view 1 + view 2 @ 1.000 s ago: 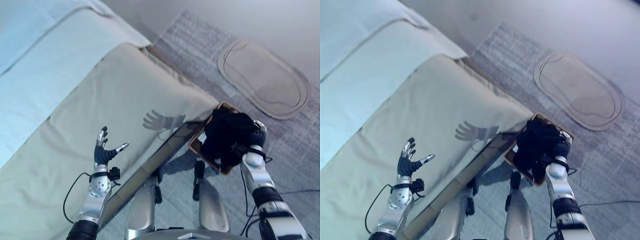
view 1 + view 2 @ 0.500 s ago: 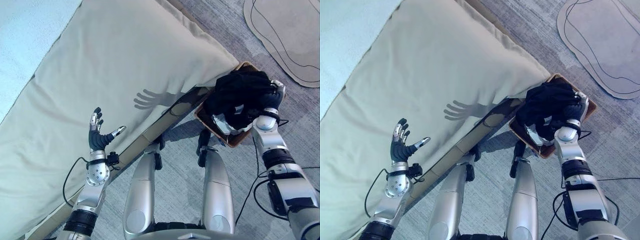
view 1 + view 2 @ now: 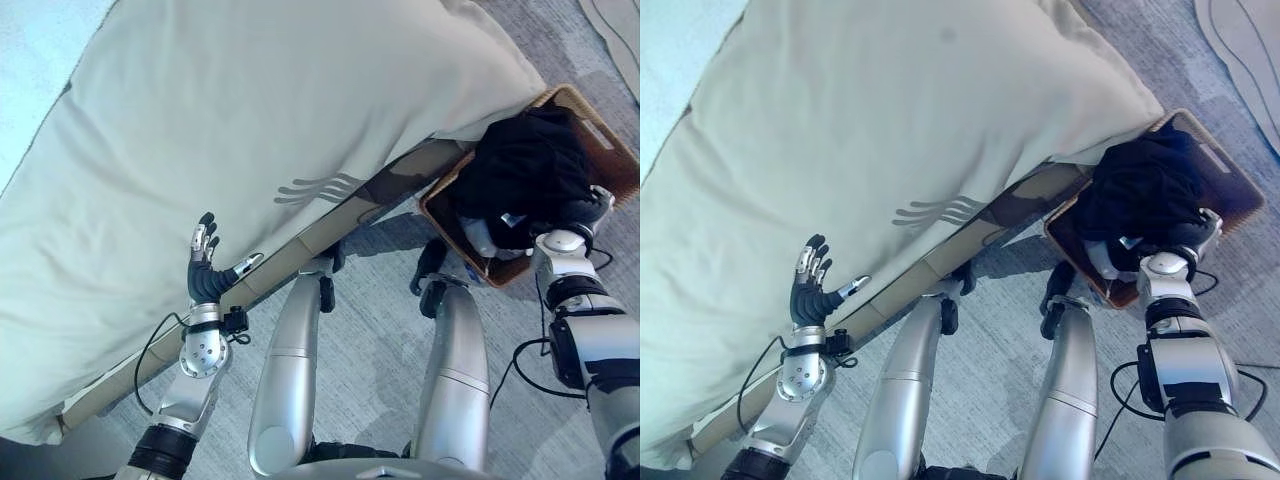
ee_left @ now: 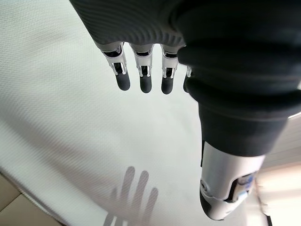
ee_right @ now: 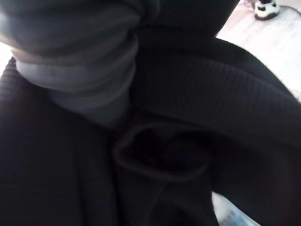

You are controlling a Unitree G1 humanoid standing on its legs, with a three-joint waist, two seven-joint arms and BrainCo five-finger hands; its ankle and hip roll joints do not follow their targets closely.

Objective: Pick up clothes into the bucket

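— Clothes point(image 3: 525, 175) status?

— Black bundle heaped in the basket point(image 3: 610, 150), right side of the frame, beside the bed point(image 3: 250, 110). My right hand point(image 3: 585, 212) is buried at its near edge; those fingers grip it.

— And the other?

— My left hand point(image 3: 205, 272), lower left, spread wide and empty, well apart. The right is nearer.
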